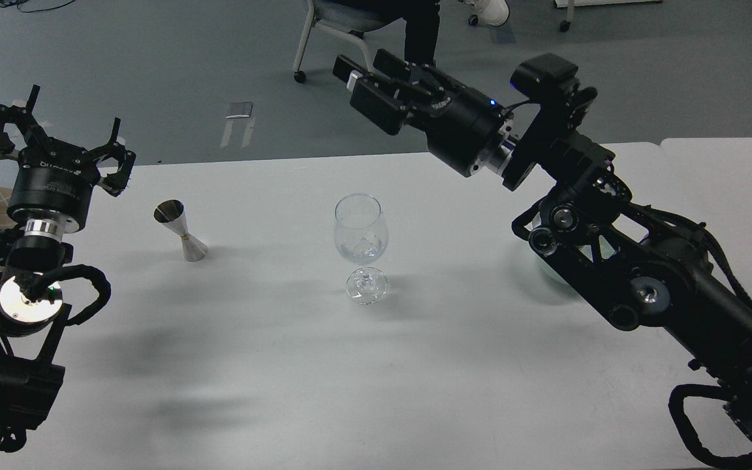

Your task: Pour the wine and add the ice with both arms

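Note:
A clear wine glass [361, 225] stands upright in the middle of the white table [271, 339]. Clear ice [363, 246] lies at the bottom of its bowl; I cannot make out any wine there. A steel jigger [180, 230] stands to its left. My right gripper [364, 67] is open and empty, raised high above and behind the glass. My left gripper [73, 112] is open and empty, pointing up at the table's far left corner, apart from the jigger.
A pale bowl [544, 269] sits on the table under my right arm, mostly hidden by it. A second table [728, 170] adjoins on the right. Beyond the far edge, a chair [324, 32] with a seated person stands on the floor.

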Controlling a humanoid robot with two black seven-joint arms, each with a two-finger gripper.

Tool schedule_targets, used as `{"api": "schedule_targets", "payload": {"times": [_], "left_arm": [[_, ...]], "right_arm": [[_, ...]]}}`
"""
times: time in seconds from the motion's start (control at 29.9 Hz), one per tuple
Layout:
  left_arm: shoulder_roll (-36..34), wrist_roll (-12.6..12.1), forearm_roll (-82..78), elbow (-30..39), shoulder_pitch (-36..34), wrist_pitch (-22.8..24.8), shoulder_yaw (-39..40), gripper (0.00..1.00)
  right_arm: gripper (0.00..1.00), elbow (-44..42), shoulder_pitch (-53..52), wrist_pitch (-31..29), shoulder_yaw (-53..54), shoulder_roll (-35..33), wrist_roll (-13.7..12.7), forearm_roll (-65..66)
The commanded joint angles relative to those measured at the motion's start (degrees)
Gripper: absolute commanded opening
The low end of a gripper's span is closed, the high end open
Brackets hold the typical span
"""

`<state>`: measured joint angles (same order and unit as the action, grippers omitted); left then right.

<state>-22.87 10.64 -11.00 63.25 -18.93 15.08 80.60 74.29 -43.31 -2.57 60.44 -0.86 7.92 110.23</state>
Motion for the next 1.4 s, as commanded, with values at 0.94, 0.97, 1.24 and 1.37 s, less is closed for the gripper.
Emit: {"api": "schedule_targets", "payload": {"times": [0.94, 0.97, 1.24, 1.37], "left_arm": [[3.5, -2.3, -0.9, -23.2, -20.7, 0.4, -13.6, 0.98], [3.9, -2.3, -0.9, -24.0, -21.5, 0.5, -14.0, 0.98], [9.0, -2.1, -0.7, -27.3, -25.7, 0.9, -14.3, 0.98], [12.8, -1.9, -0.1, -27.4, -26.0, 0.3, -14.5, 0.98]], "right_arm": [[1.00, -41.4, -17.1, -0.9, 11.6, 0.9, 0.4, -78.7], [1.00, -41.5, -16.9, -0.9, 11.7, 0.9, 0.5, -78.8], [1.00, -42.1, -16.0, -0.9, 12.9, 0.9, 1.2, -80.9], [1.00, -34.2, -10.6, -1.5, 13.1, 0.9, 1.2, -80.9]]}}
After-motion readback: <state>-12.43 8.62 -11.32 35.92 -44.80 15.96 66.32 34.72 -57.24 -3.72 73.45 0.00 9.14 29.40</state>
